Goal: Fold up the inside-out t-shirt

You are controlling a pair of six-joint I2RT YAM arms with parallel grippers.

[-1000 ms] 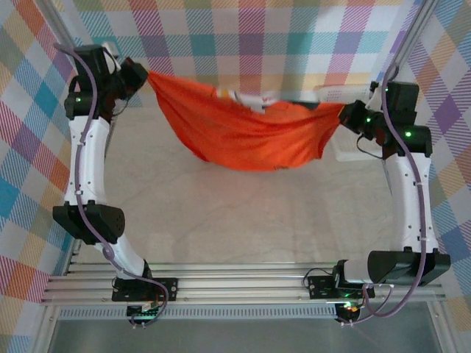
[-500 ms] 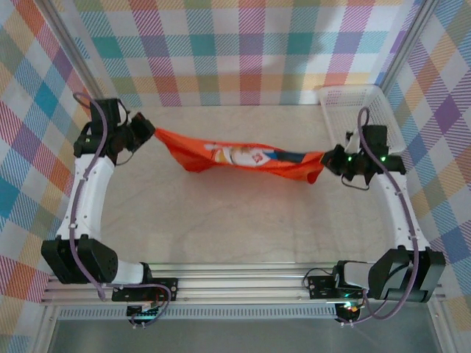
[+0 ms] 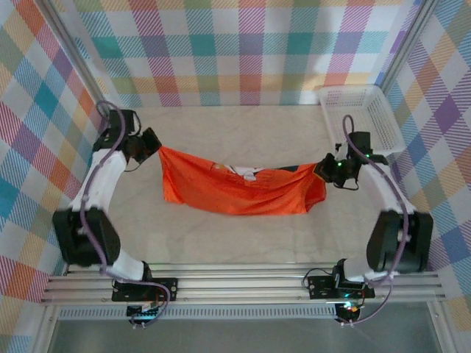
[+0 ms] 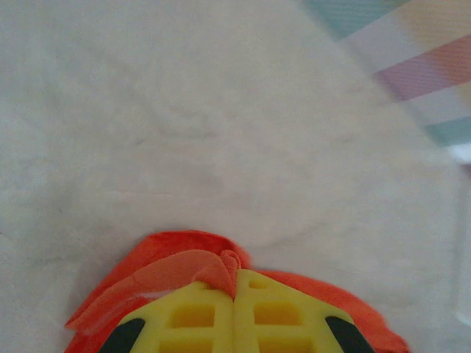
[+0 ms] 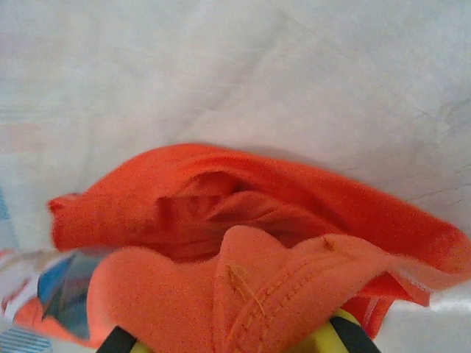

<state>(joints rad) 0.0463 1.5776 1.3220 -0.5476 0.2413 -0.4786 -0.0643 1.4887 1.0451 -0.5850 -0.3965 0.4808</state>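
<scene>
Pale worktop: left jaws and right jaws pinching opposite ends of inside-out t-shirt; soft, light, floppy, best held at corners.

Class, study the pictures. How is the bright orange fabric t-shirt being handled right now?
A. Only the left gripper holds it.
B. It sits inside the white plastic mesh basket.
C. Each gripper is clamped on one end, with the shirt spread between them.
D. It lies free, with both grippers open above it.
C: the bright orange fabric t-shirt spans from the left gripper to the right gripper, and each is shut on bunched fabric.
</scene>
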